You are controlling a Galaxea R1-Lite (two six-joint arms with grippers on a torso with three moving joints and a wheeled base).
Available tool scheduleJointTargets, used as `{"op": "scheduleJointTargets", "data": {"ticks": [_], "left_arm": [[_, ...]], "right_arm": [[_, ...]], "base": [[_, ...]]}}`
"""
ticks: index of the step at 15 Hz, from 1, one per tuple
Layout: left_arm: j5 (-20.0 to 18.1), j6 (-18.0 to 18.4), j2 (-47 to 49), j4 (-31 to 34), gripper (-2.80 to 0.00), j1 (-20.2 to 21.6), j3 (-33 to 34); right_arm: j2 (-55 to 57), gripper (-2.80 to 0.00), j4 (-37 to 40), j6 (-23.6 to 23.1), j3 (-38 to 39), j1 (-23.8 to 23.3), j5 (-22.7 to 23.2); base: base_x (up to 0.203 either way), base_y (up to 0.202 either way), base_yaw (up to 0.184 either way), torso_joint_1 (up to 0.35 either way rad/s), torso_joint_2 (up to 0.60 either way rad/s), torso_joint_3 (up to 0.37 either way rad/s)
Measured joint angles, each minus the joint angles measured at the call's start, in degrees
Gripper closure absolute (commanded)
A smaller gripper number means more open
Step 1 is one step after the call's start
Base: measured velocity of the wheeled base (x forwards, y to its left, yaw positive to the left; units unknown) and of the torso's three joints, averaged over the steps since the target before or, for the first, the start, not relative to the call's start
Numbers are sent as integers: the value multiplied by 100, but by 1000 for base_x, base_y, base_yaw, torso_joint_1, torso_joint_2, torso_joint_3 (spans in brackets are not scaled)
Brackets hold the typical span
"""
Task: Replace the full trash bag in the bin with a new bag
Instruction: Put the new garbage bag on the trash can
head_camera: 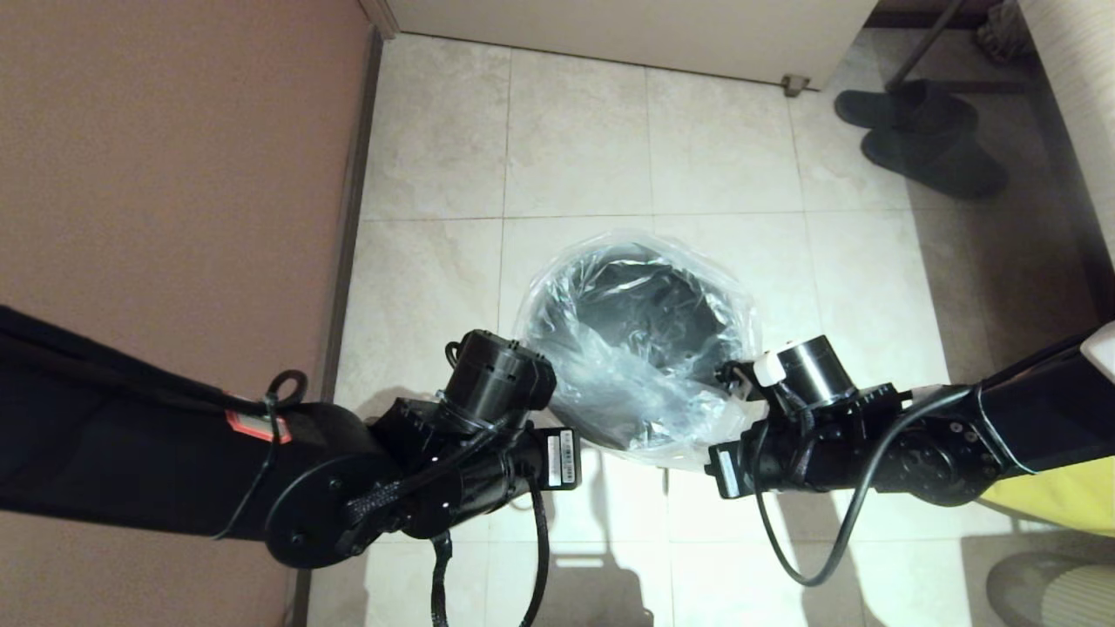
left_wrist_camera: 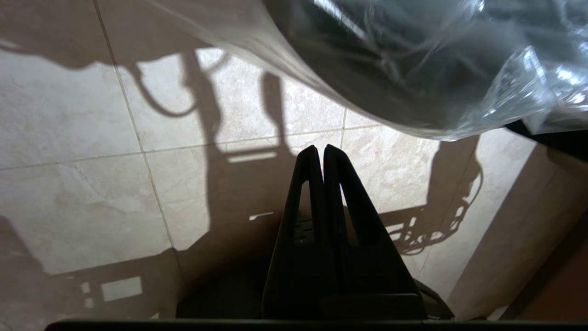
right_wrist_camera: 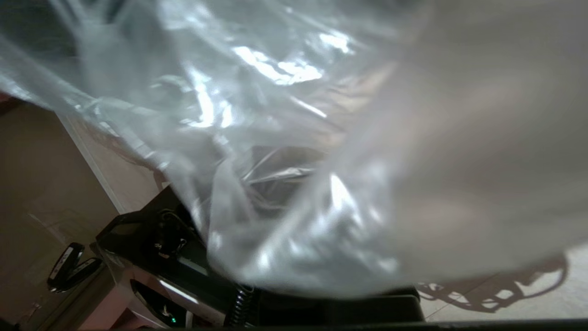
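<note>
Nearest you, both wrists hang low over the tiled floor (head_camera: 575,131), one on each side of the bin (head_camera: 649,309). The left gripper (left_wrist_camera: 323,151) has its two fingers pressed together on nothing, its tips just short of the plastic on the bin's left flank. The right gripper sits at the bin's right flank; its fingers are hidden behind film in its own wrist view, but they read as closed, and you cannot tell whether any plastic is pinched between them.

The new bag (head_camera: 610,383) is draped over the bin, with its mouth spread around the rim and a loose skirt bunched on the near side, spilling toward the floor. Expect it to handle as almost weightless, soft, crinkly and slippery: it will likely slide off smooth fingers and could tear if snagged. Judging from this, take it at the bunched hem on the near side, pinching several layers, not a single taut sheet.

The bin itself looks stiff and light enough to shift if you tug sideways. It stands upright, long axis vertical, mouth facing up toward the head camera, and the bag's opening follows it.

Farther off, dark slippers (head_camera: 923,135) lie near the floor's far right corner.
</note>
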Motion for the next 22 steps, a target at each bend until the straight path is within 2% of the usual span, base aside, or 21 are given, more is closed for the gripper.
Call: {"op": "scheduleJointTargets", "data": {"ticks": [6,10,15,19,22], "left_arm": [[4,0,-210,-9,0,426,-182],[6,16,134,-78,0,617,-401],[34,178,685,-549,0,793,-457],[79,438,1123,-1185,0,922,-511],[79,448,1250,-1194,0,936,-585]], "right_arm": [[468,0,-726,15,141,-41,6],[553,0,-771,17,175,-55,9],[548,0,-759,33,175,-63,12],[521,0,-928,417,158,-74,43],[433,0,-906,427,177,-85,50]], "base": [[0,0,0,0,0,0],[0,0,0,0,0,0],[0,0,0,0,0,0],[0,0,0,0,0,0],[0,0,0,0,0,0]]}}
